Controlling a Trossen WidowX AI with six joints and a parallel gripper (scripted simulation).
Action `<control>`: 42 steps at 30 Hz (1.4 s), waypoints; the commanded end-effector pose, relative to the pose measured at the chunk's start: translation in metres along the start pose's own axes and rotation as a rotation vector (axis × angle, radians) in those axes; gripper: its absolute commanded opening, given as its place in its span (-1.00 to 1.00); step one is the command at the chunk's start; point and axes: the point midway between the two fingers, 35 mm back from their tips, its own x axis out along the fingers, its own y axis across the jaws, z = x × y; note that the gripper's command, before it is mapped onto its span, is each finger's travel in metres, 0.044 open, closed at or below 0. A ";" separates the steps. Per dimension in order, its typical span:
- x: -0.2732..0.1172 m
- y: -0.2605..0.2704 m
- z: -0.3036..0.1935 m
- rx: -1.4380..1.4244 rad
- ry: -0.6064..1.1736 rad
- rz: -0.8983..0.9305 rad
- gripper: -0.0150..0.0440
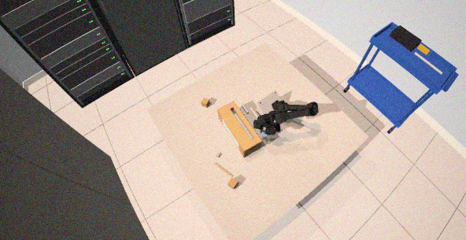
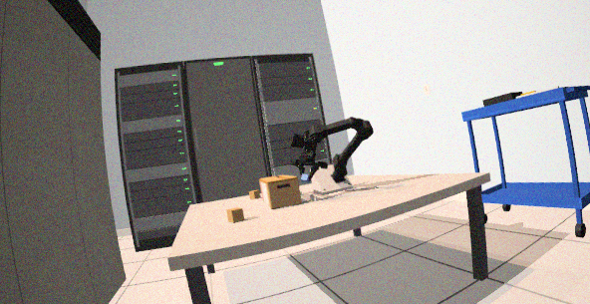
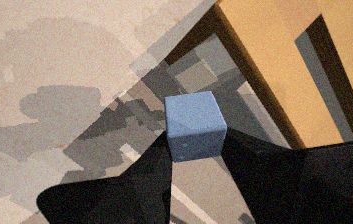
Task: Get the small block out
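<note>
A small blue block (image 1: pixel 264 134) (image 2: pixel 304 176) (image 3: pixel 196 117) is between the fingertips of my gripper (image 2: pixel 304 172) (image 3: pixel 191 131), which is shut on it. The block is held above the table, beside the box on the arm-base side, and close to it in the top view. The orange wooden box (image 1: pixel 237 131) (image 2: pixel 284 197) (image 3: pixel 272 65) stands upright on the table (image 1: pixel 189 127) (image 2: pixel 349 215). A long slot shows in its top. The inside of the box and its shelf are mostly hidden.
One wooden cube (image 1: pixel 205 102) (image 2: pixel 254 194) lies beyond the box; another wooden cube (image 1: pixel 233 183) (image 2: pixel 235 215) lies on the near side. A thin stick (image 1: pixel 223 169) and a small grey piece (image 1: pixel 219 155) lie near the second cube. A blue cart (image 1: pixel 378 91) (image 2: pixel 528 193) stands off the table.
</note>
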 end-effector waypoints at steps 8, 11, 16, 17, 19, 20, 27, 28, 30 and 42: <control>-0.010 -0.002 0.001 0.492 -0.019 0.023 -0.49; -0.012 -0.002 0.001 0.619 -0.021 0.030 -0.49; -0.016 -0.003 0.001 0.831 -0.024 0.044 -0.49; -0.016 -0.003 0.001 0.873 -0.024 0.046 -0.49; -0.018 -0.003 0.001 0.958 -0.025 0.052 -0.49; -0.019 -0.003 0.001 1.000 -0.026 0.055 -0.49; -0.024 -0.004 0.001 1.296 -0.026 0.078 -0.49; -0.025 -0.004 0.001 1.339 -0.026 0.082 -0.49; -0.027 -0.004 0.001 1.423 -0.026 0.089 -0.49; -0.036 -0.006 0.003 1.931 -0.016 0.140 -0.49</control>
